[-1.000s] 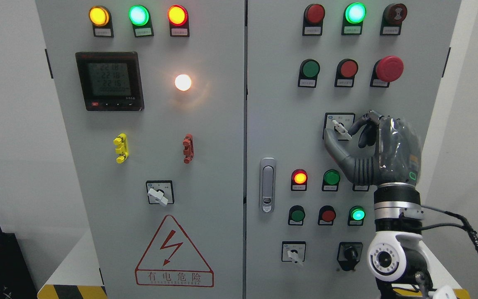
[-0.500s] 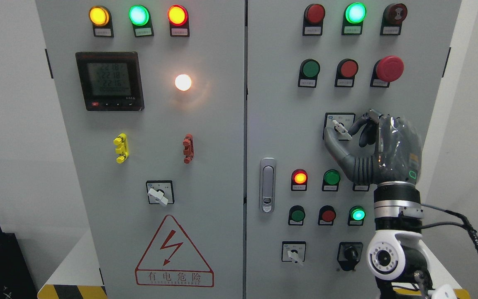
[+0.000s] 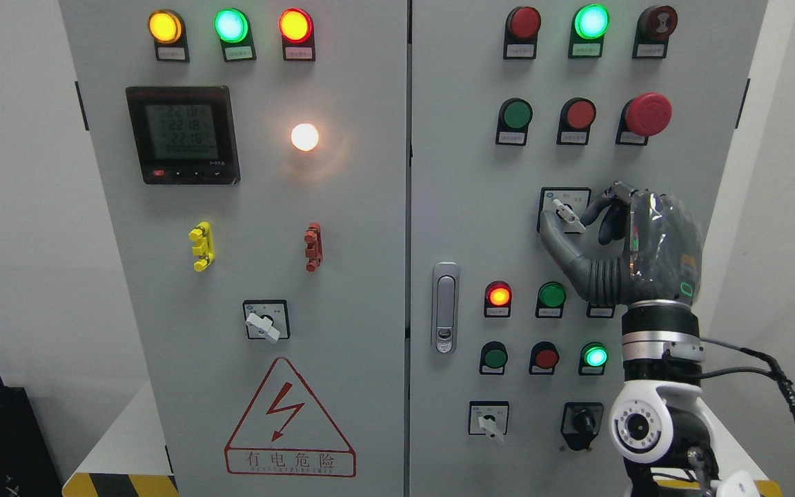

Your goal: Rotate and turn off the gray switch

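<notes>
On the right door, upper selector: switch (image 3: pixel 568 215), gray lever on a square plate, below the three buttons (image 3: pixel 580 114) of the second row.
Hand: I have the right hand (image 3: pixel 635 252) up at the panel; left arm is not in view.
Fingers: thumb (image 3: pixel 555 238) tip at the left of the lever, curled fingers (image 3: pixel 608 207) just to its right; they look closed on the lever, though I cannot confirm firm contact from this view.
Key relation: lever lies between thumb and fingers, at the hand's upper left.
Long axis: lever runs from upper left to lower right, tilted off vertical.
Nearer hand: right, the only one present.
Step (my judgement): grip set, turn not yet finished; next I twist the wrist to swing the lever.
Count, gray lever selectors: three, one on the left door (image 3: pixel 264 323), two on the right.
Count, black knob (image 3: pixel 582 418): one.
Count, lit lamps: seven.
Risk: lever slipping out of a shallow pinch.
</notes>
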`<act>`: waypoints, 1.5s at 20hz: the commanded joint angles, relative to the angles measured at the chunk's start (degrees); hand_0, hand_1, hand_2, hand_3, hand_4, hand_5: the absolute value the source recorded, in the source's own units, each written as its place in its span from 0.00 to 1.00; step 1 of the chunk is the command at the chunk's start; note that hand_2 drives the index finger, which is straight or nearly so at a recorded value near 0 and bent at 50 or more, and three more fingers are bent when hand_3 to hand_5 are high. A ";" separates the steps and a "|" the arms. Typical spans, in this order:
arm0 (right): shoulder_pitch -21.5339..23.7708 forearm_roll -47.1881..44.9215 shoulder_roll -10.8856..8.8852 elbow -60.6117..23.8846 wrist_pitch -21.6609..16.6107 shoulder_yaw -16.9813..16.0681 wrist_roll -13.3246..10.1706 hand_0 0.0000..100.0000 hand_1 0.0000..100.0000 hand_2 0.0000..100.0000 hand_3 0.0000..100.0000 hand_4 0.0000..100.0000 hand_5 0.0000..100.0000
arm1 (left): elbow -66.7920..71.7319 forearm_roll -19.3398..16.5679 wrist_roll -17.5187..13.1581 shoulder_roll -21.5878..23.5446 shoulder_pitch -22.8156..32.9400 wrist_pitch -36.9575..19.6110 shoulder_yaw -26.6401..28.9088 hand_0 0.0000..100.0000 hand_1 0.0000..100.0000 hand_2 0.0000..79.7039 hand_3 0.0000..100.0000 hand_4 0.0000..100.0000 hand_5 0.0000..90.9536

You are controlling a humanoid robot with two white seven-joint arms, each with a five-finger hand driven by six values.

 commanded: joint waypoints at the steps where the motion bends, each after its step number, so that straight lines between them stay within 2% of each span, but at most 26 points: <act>1: -0.31 0.04 0.00 0.69 0.01 0.01 0.01 0.17 0.45 0.68 0.94 0.91 1.00 | 0.79 0.00 -0.16 0.00 0.00 -0.05 -0.09 0.12 0.39 0.00 0.00 0.00 0.00; 10: -0.05 0.04 0.09 0.69 0.01 0.01 0.01 0.27 0.45 0.68 0.94 0.91 1.00 | 0.79 0.00 -0.16 0.00 0.00 -0.05 -0.09 0.12 0.39 0.00 0.00 0.00 0.00; 30: -0.22 -0.05 0.18 0.60 0.01 0.10 0.01 0.38 0.45 0.71 0.96 0.92 1.00 | 0.79 0.00 -0.25 0.00 0.00 -0.05 -0.09 0.12 0.39 0.00 0.00 0.00 0.00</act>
